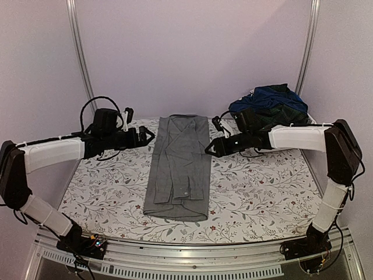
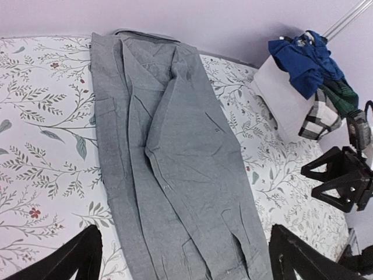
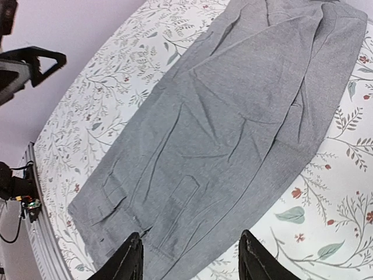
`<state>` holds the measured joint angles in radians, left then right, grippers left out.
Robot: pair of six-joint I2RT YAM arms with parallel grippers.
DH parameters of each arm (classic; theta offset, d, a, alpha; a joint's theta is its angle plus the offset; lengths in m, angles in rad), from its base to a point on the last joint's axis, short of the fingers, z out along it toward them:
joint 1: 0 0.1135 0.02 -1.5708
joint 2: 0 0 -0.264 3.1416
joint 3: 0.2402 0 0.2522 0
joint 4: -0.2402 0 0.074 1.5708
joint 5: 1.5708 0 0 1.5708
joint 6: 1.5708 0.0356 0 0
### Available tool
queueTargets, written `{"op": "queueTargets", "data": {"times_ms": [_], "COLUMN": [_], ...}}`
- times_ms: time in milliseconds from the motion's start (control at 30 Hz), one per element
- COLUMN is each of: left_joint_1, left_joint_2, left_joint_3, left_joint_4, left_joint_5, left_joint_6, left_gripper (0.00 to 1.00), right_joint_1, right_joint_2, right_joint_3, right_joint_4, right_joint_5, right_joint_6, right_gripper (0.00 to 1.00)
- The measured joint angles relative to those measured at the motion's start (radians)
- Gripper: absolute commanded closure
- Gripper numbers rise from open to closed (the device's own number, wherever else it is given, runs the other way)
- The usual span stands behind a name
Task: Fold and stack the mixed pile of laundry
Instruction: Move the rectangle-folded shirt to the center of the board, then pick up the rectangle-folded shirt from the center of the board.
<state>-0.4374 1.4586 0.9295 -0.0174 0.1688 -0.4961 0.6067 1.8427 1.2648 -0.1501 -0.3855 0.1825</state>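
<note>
From above, we see the grey shirt [image 1: 178, 166] lying mid-frame on the floral tablecloth [image 1: 256, 186], folded lengthwise into a strip. The navy garment [image 1: 269, 100] and plaid garment [image 1: 281, 118] sit heaped upper right, unfolded.

Left wrist: our left gripper [image 2: 183, 248] gapes empty over the shirt.

Right wrist: our right gripper [image 3: 191, 248], parted, holds nothing.

Crosswise folds and stacking seem left. No legible writing.

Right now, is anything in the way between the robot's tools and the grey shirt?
No, nothing visible is. The left tool and the right tool hang open at either side of the grey shirt, which lies flat on the floral cloth. Only air is between them and the shirt.
</note>
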Motion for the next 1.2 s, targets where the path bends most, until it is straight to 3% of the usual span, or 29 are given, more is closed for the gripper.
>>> {"op": "queueTargets", "data": {"times_ms": [167, 400, 633, 933, 1067, 1167, 1200], "left_joint_1": [-0.009, -0.110, -0.188, -0.227, -0.240, -0.251, -0.257], "left_joint_2": [-0.117, -0.235, -0.273, -0.232, -0.171, -0.134, -0.129], "left_joint_3": [-0.193, -0.409, -0.518, -0.587, -0.587, -0.586, -0.586], "left_joint_4": [0.000, -0.075, -0.069, -0.002, 0.086, 0.130, 0.136], "left_joint_5": [0.093, 0.124, 0.128, 0.126, 0.140, 0.155, 0.161], "left_joint_6": [-0.081, -0.197, -0.293, -0.373, -0.393, -0.400, -0.401], "left_gripper": [0.25, 0.32, 0.41, 0.55, 0.69, 0.81, 0.84], "right_joint_1": [0.033, 0.201, 0.305, 0.323, 0.323, 0.324, 0.324], "right_joint_2": [-0.175, -0.180, -0.106, -0.071, -0.062, -0.052, -0.051], "right_joint_3": [-0.198, -0.462, -0.505, -0.505, -0.505, -0.506, -0.508], "right_joint_4": [0.055, 0.126, 0.230, 0.312, 0.327, 0.341, 0.344], "right_joint_5": [-0.071, -0.109, -0.119, -0.095, -0.086, -0.080, -0.078], "right_joint_6": [0.109, 0.302, 0.437, 0.526, 0.538, 0.540, 0.536], "right_gripper": [0.46, 0.47, 0.49, 0.57, 0.71, 0.97, 1.00]}}
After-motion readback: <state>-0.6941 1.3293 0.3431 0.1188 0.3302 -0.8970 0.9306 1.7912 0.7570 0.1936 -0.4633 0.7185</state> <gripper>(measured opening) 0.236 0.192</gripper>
